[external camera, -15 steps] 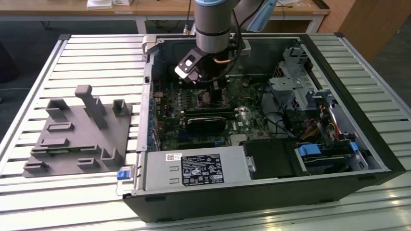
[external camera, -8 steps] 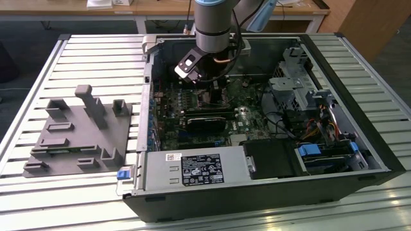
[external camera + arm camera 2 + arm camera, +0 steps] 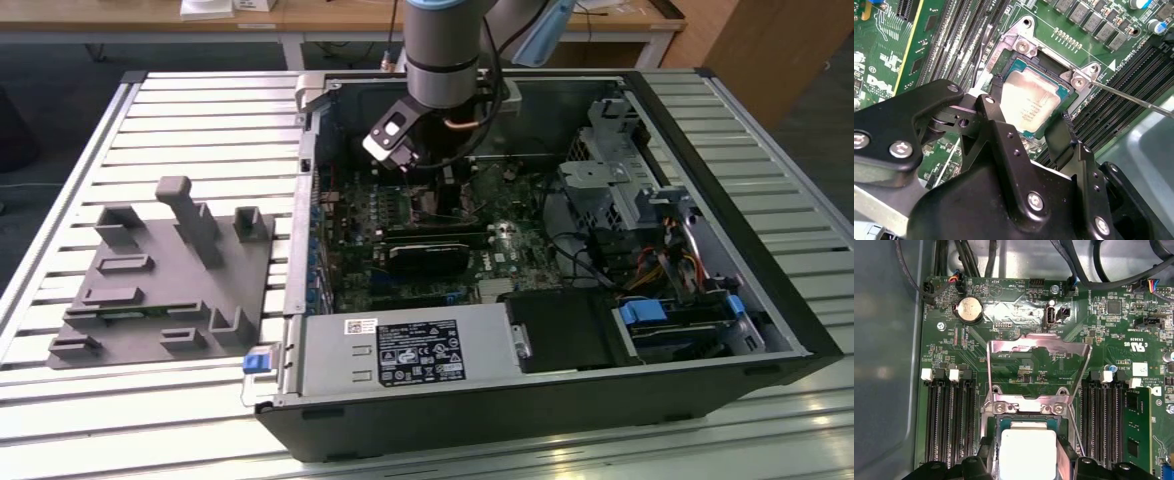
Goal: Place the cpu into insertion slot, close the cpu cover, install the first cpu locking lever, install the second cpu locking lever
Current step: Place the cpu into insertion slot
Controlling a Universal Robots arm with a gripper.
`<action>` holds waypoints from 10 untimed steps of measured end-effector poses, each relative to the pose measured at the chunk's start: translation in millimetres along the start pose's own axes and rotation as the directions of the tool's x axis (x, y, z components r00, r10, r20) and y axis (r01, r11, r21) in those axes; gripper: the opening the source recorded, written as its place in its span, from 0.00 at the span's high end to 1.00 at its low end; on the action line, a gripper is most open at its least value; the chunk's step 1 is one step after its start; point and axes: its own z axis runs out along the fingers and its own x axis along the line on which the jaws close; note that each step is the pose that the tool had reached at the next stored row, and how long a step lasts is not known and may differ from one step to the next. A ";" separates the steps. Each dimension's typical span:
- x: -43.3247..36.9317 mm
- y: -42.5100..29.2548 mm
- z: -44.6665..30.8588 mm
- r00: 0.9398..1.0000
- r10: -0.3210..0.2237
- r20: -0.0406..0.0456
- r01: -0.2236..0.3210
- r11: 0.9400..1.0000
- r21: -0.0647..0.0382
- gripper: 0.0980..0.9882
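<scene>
In the exterior view, the arm (image 3: 441,50) is seen reaching down into an open computer case (image 3: 534,400) laid on a slatted table (image 3: 200,100), its lower end set over the green circuit board (image 3: 400,215) in the back half of the case. A grey fixture (image 3: 160,280) is seen on the table at the exterior view's left, well apart from the arm. Now the second wrist view: the gripper (image 3: 1031,101) is shown open around the cpu (image 3: 1029,95), one black finger (image 3: 996,95) beside one edge and the other beside the opposite edge. The cpu lies with its silver top up, down within the insertion slot (image 3: 1024,64), whose dark rim is glimpsed along two sides. Whether the chip is fully seated cannot be told. A thin metal locking lever (image 3: 1134,97) is seen slanting away from a screw post at the socket's corner, and long black memory slots (image 3: 954,45) are ranged beside the socket. Over to the first wrist view: the same pale chip is seen between the two dark fingers, and the cpu cover (image 3: 1039,346) is found swung up and open on its hinge beyond the chip, the green board visible through its square cut-out. A round coin battery (image 3: 969,309) is noted farther off on the board.
</scene>
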 end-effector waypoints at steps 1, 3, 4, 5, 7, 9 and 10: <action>-0.1 0.0 -0.6 1.000 0.000 0.001 0.000 1.000 0.000 0.42; -0.1 0.1 -2.1 1.000 0.000 0.002 0.000 1.000 0.000 0.42; -0.1 0.2 -3.2 1.000 0.000 0.003 0.000 1.000 0.000 0.42; -0.2 0.3 -4.6 1.000 0.000 0.003 0.000 1.000 0.000 0.42; -0.2 0.5 -7.2 1.000 0.000 0.003 0.000 1.000 0.001 0.42; -0.3 1.2 -10.2 1.000 0.000 0.003 0.000 1.000 0.005 0.44; -0.3 1.7 -11.0 1.000 0.000 0.003 0.000 1.000 0.008 0.51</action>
